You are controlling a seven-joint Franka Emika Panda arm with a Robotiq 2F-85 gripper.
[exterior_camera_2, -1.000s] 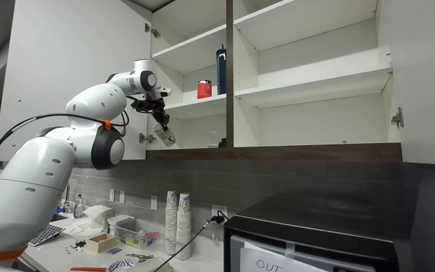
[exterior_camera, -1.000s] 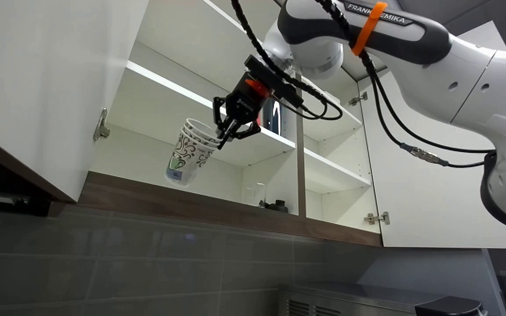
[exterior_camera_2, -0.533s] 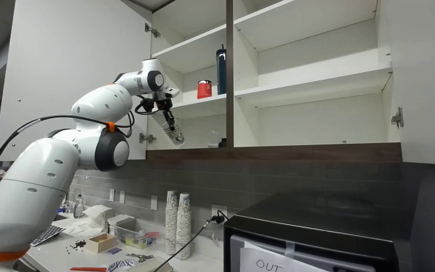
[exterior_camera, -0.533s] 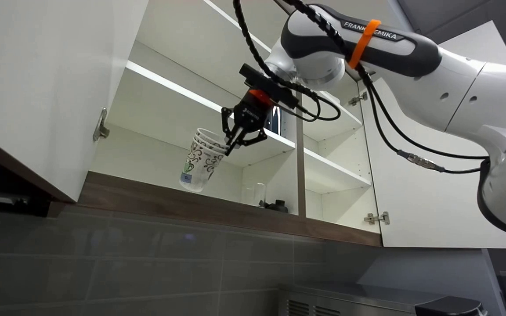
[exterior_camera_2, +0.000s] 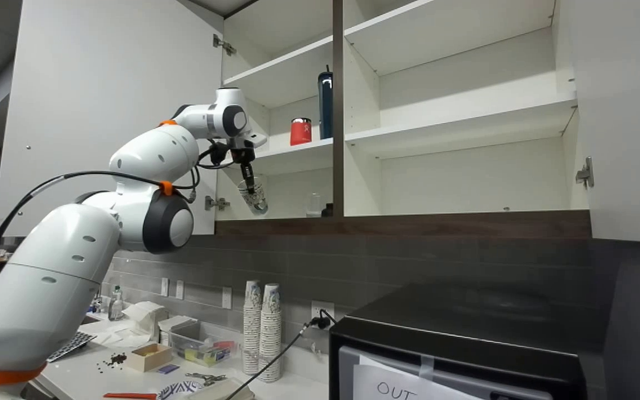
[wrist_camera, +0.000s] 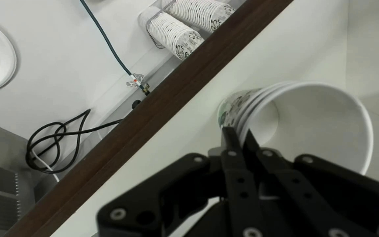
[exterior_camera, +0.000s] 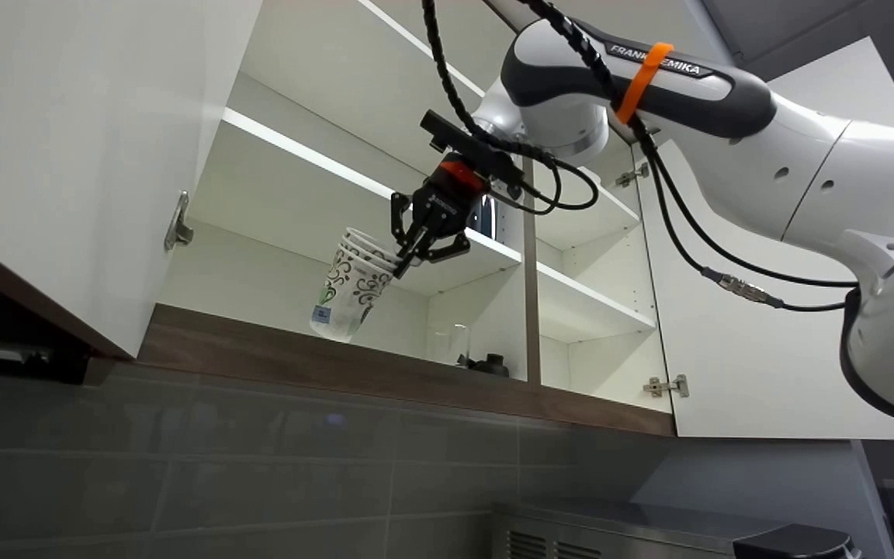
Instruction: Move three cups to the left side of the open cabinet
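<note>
A nested stack of white paper cups with a brown swirl print (exterior_camera: 350, 291) hangs tilted from my gripper (exterior_camera: 404, 260), mouth toward the gripper. About three rims show in the wrist view (wrist_camera: 367, 131). My gripper (wrist_camera: 240, 135) is shut on the stack's side wall near the rims, one finger outside and one inside. In an exterior view the stack (exterior_camera_2: 253, 200) and gripper (exterior_camera_2: 249, 180) are at the lower left compartment of the open cabinet (exterior_camera_2: 464, 223). The stack's base is low, near the cabinet floor; I cannot tell whether it touches.
A clear glass (exterior_camera_2: 313, 205) and a black object (exterior_camera: 491, 365) stand right of the stack on the cabinet floor. A red mug (exterior_camera_2: 300, 132) and a dark tumbler (exterior_camera_2: 325, 105) stand on the shelf above. Tall cup stacks (exterior_camera_2: 261, 333) and a microwave (exterior_camera_2: 459, 333) are below.
The gripper and held cups have moved rightward in both exterior views and a little lower, then shifted only slightly in the last half second. The stack hangs slightly more upright.
</note>
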